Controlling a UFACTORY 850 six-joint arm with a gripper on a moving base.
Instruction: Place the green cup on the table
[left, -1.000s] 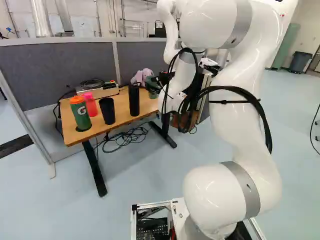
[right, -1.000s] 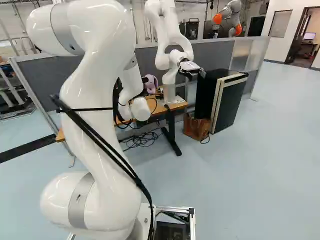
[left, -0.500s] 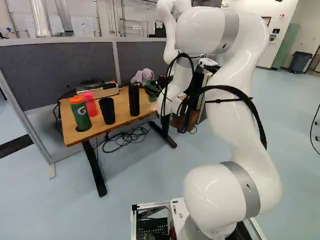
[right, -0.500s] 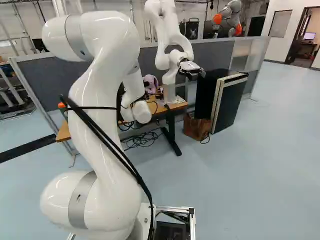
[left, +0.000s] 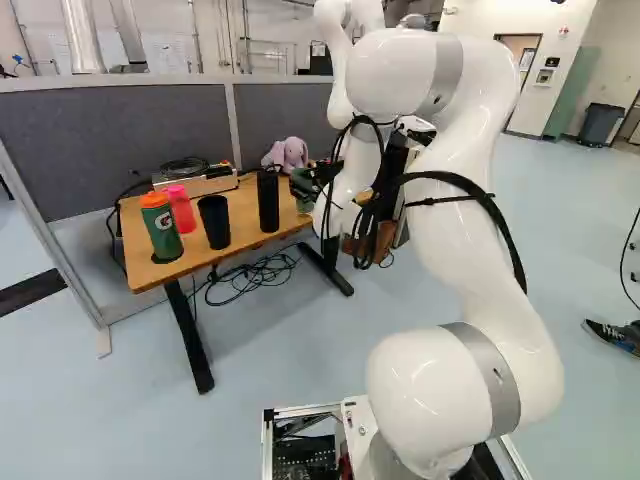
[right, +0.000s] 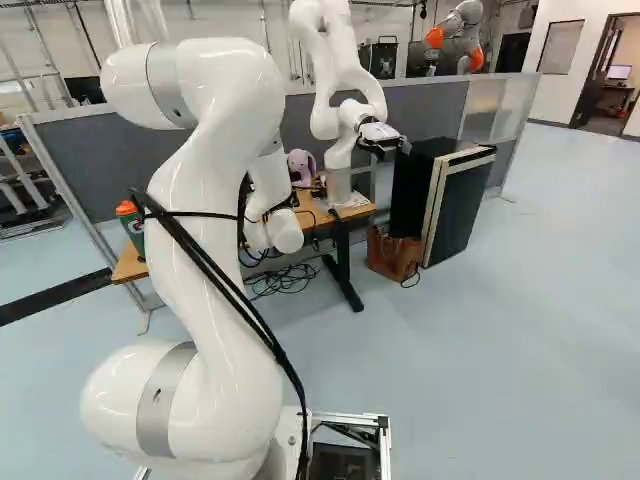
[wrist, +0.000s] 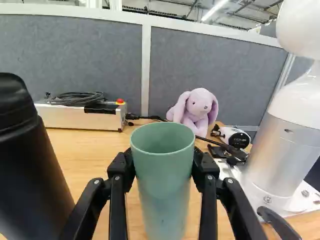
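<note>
I have the claw closed in on the green cup, one finger against each side of it. The cup stands upright toward the right end of the wooden table; its foot is cut off in my wrist view, so I can't tell whether it touches the top. My white arm reaches out to it from the near right.

Just left of the cup I see a tall black bottle, then a black cup. Left again come a pink bottle and, at the near left, a green bottle with an orange lid. On the far side lies a metal box with a coiled cable on it, and farther right sits a purple toy rabbit. Another white arm rises from the table's right end. A grey partition runs behind everything, and loose cables lie on the floor below.
</note>
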